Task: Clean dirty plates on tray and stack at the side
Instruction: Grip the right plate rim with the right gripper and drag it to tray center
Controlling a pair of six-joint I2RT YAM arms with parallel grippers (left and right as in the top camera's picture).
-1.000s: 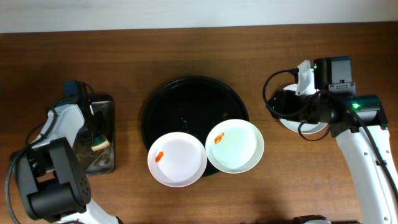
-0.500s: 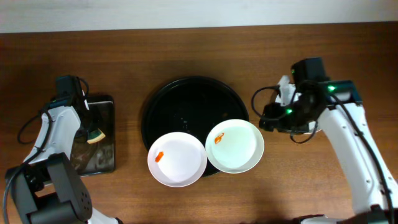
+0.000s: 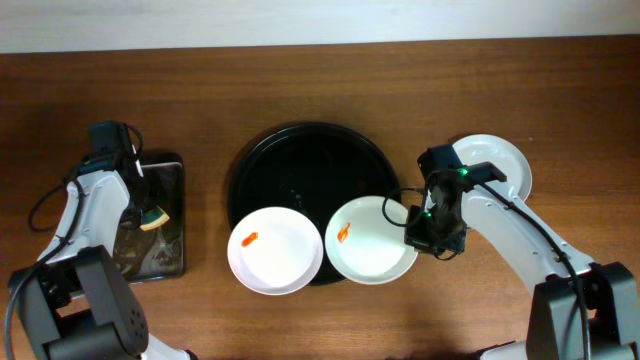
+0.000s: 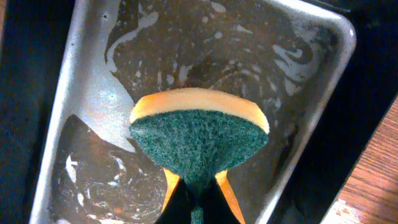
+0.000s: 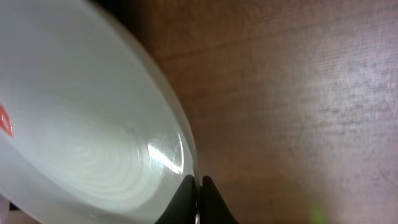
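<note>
Nearest us, the right claw (image 3: 412, 226) has swung in from the side and is now pinched thin on the rim of the right-hand plate (image 3: 368, 255). That plate and the left-hand plate (image 3: 275, 250) have both slid a touch leftward. They sit edge to edge, overhanging the near rim of the round tray (image 3: 300, 150). Each carries its orange smear (image 3: 343, 233), so I'd say plate two is being taken up for cleaning.

Over on the other side, the left claw (image 4: 198, 196) is clamped on the sponge (image 4: 199, 140) above the wet rectangular tray (image 4: 323, 37), ready to scrub.

Farthest out, the arm's departure has uncovered the third plate (image 3: 495, 165) lying on the tabletop (image 3: 580, 90), well apart from the round tray. No smear shows on it, so one looks done.

Hard to read: the right wrist view is blurred, the right arm hides the third plate's near-left edge, and I can't tell whether the sponge touches its tray.
</note>
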